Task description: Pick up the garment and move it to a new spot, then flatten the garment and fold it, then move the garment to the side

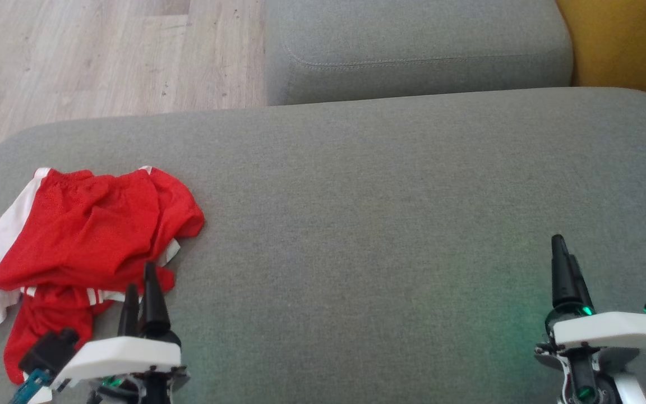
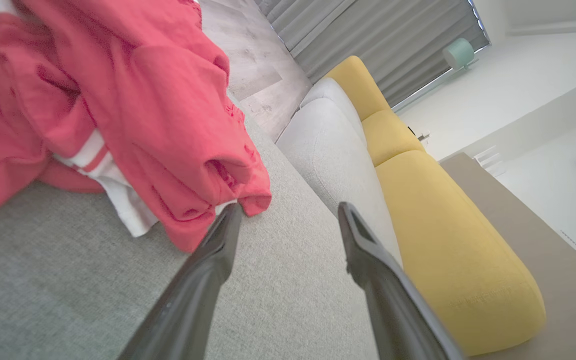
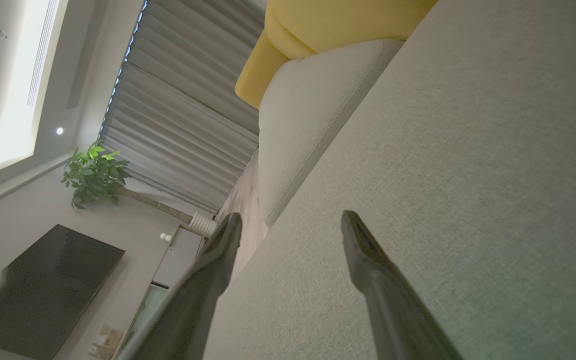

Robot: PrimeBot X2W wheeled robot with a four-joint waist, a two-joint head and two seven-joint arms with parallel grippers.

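Note:
The garment (image 1: pixel 82 235) is a pair of red shorts with white side stripes, crumpled at the left end of the grey cushion (image 1: pixel 368 224). My left gripper (image 1: pixel 141 280) stands open at the garment's near right edge, its tips just over the cloth's hem. The left wrist view has the garment (image 2: pixel 118 110) filling the upper left, one open finger (image 2: pixel 218 250) touching its lower fold. Far to the right, my right gripper (image 1: pixel 567 252) hovers over bare cushion, and its wrist view has the two fingers (image 3: pixel 368 250) spread with nothing between them.
A second grey cushion (image 1: pixel 413 50) lies beyond the first, with a yellow cushion (image 1: pixel 626 39) at the far right. Wooden floor (image 1: pixel 104 56) lies off the upper left. The cushion's left edge runs close to the garment.

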